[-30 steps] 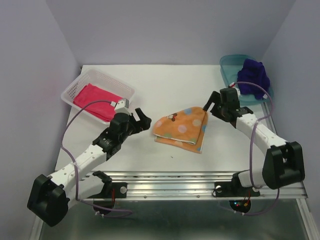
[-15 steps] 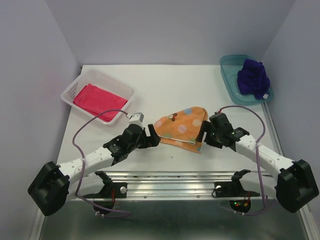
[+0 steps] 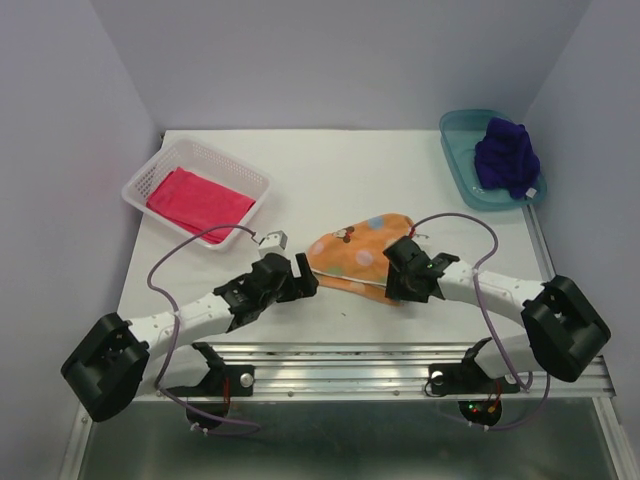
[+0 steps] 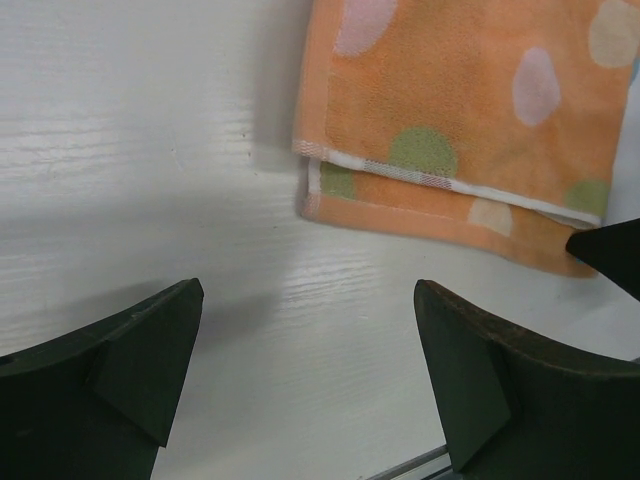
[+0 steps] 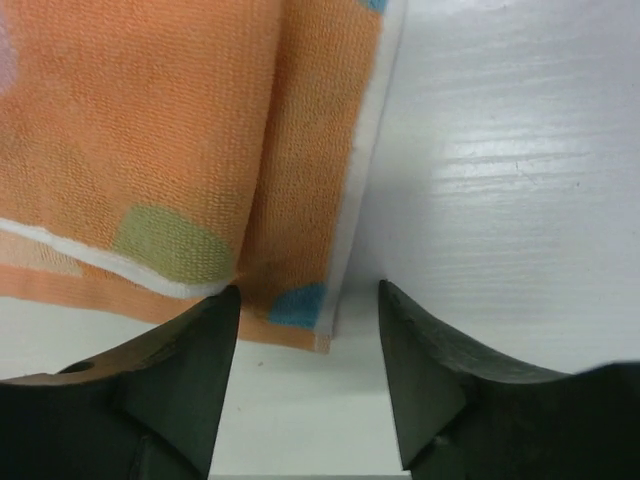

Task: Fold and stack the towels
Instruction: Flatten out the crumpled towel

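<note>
at towel [image 3: 352, 252] | left end effector [image 4: 308, 295] spread | right end effector [image 5: 308, 292] parted astride corner (wrist)

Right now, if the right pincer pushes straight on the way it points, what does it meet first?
The orange polka-dot towel: its corner lies between the fingers of the right pincer, probably just ahead. The table lies under it; depth unclear.

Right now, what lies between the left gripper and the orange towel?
Only bare table separates the left gripper from the orange towel, as the left wrist view shows.
</note>
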You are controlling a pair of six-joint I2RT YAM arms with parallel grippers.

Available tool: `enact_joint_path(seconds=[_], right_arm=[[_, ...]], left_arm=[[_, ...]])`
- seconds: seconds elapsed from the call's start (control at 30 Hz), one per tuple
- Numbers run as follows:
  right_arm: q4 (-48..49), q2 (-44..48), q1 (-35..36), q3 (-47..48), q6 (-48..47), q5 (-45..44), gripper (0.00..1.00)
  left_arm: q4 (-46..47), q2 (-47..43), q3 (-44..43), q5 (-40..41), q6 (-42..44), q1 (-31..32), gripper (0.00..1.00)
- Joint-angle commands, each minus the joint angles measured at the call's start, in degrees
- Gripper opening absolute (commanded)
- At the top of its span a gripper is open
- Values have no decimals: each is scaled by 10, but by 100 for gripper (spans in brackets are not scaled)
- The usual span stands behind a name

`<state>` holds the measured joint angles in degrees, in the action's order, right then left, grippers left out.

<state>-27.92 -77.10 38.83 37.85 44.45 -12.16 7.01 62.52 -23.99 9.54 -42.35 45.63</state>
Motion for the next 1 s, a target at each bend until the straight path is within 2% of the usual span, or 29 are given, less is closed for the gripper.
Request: enact_joint_path(seconds=[0.0, 0.17, 0.3, 0.37, 0.4, 0.47, 0.57, 0.97], right_arm=[[6, -40, 20, 0, 38, -43, 55], [4, -23, 21, -22, 57, -45, 33], [37, -9, 22, -44, 55, -15, 26], [66, -12, 22, -53, 54, 7, 20], [71, -12, 21, -55, 55, 11, 19], [78, -10, 22, -59, 56, 14, 18], [81, -4, 22, -63, 57, 17, 17], [79, 7, 21, -76, 55, 14, 15]], left_arm=[[-3, 25, -23, 42, -5, 9, 99], [-7, 53, -45, 52, -2, 11, 99], [-7, 92, -62, 62, 2, 27, 99], [-9, 123, -85, 65, 16, 41, 95], [-13, 131, -91, 70, 17, 46, 94], [-28, 150, -102, 87, 12, 54, 84], [-34, 169, -109, 101, 1, 55, 75], [-61, 202, -149, 138, -9, 49, 75]])
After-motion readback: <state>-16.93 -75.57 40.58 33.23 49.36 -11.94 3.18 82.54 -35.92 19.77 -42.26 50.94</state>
